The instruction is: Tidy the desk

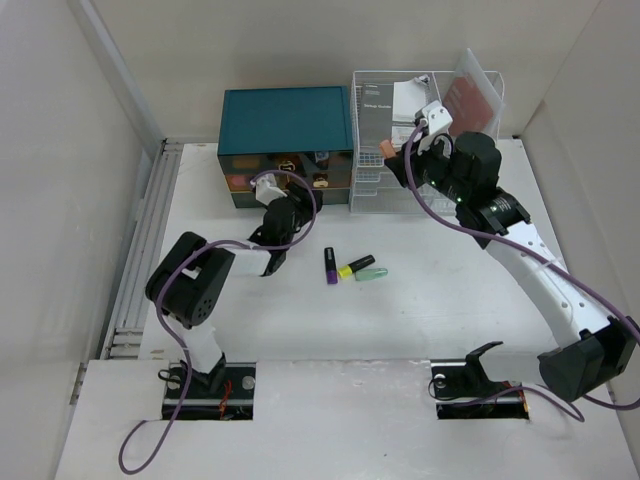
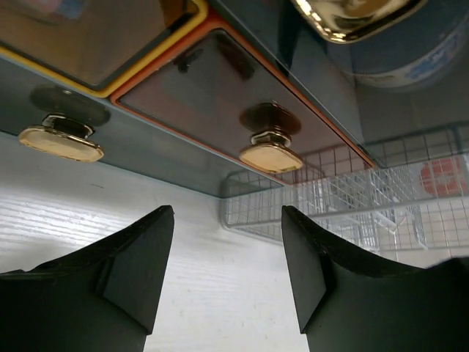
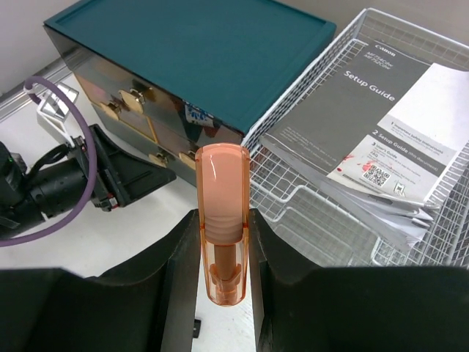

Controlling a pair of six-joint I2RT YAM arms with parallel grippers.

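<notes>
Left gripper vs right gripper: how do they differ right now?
Left gripper is open and empty; right gripper is shut on a peach highlighter. Left gripper is low over the desk, facing the gold knobs of the teal drawer box; right gripper is held higher, beside the wire rack. Shared: black fingers, both near the desk's far side.

Matt white desk (image 2: 80,220) with faint wood-grain texture, teal drawer box (image 3: 198,51) with glossy, mirror-like drawer fronts, polished gold-coloured metal knobs (image 2: 271,156), white wire rack (image 3: 293,213), translucent glossy orange plastic highlighter (image 3: 222,213), printed paper Setup Guide (image 3: 352,103)
</notes>
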